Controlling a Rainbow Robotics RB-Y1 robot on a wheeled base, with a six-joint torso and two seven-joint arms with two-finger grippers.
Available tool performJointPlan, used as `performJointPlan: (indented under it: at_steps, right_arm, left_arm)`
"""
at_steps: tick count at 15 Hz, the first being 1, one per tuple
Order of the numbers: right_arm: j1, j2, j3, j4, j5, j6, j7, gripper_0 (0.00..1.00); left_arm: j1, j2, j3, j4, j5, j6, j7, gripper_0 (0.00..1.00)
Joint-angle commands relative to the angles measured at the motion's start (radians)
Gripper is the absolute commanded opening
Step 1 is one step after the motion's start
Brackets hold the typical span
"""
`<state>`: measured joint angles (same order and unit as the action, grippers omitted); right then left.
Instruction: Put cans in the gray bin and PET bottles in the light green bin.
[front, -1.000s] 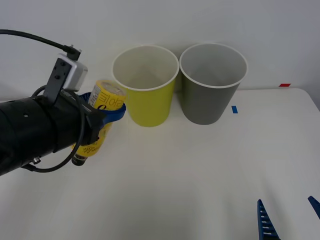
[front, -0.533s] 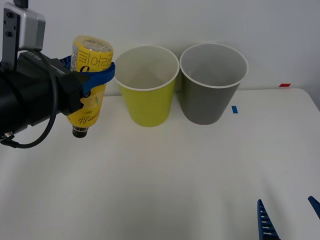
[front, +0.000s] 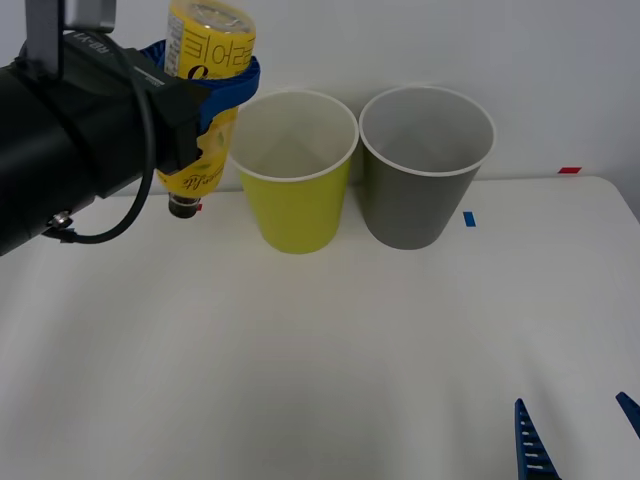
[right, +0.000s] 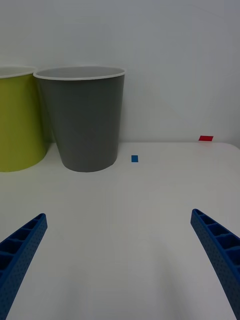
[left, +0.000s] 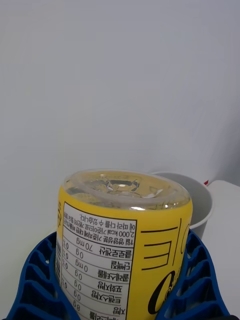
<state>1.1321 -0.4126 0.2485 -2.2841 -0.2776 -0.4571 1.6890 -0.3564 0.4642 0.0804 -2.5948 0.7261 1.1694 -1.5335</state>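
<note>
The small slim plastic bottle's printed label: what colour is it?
Yellow, with dark print; the small slim plastic bottle shows best in the left wrist view.

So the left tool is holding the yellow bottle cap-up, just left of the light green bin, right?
Not quite: the PET bottle hangs cap-down, its clear base on top, as the front view shows. The rest holds: the left tool is shut around it, raised just left of the light green bin.
</note>
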Motion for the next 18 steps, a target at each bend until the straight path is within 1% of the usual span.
performJointPlan:
  at_steps: [1, 2, 4, 8, 10, 14, 15, 18]
  right_arm:
    - [0.0, 0.0, 0.0, 0.0, 0.0, 0.0, 0.0, 1.0]
    - [0.0, 0.0, 0.0, 0.0, 0.0, 0.0, 0.0, 1.0]
    - [0.0, 0.0, 0.0, 0.0, 0.0, 0.0, 0.0, 1.0]
    - [0.0, 0.0, 0.0, 0.0, 0.0, 0.0, 0.0, 1.0]
    - [0.0, 0.0, 0.0, 0.0, 0.0, 0.0, 0.0, 1.0]
    - [0.0, 0.0, 0.0, 0.0, 0.0, 0.0, 0.0, 1.0]
    - [0.0, 0.0, 0.0, 0.0, 0.0, 0.0, 0.0, 1.0]
    - [0.0, 0.0, 0.0, 0.0, 0.0, 0.0, 0.0, 1.0]
  left_arm:
    - [-0.07, -0.006, -0.094, 0.05, -0.1, -0.036, 0.029, 0.0]
    - [-0.084, -0.006, -0.113, 0.059, -0.122, -0.036, 0.038, 0.0]
    - [-0.116, -0.01, -0.126, 0.085, -0.128, -0.039, 0.056, 0.0]
    - [-0.147, -0.012, -0.149, 0.157, -0.145, -0.108, 0.075, 0.0]
    - [-0.148, -0.01, -0.151, 0.212, -0.142, -0.194, 0.075, 0.0]
    - [-0.171, 0.001, -0.186, 0.3, -0.157, -0.313, 0.078, 0.0]
    - [-0.182, 0.004, -0.205, 0.337, -0.169, -0.366, 0.079, 0.0]
    - [-0.217, 0.013, -0.254, 0.453, -0.169, -0.508, 0.079, 0.0]
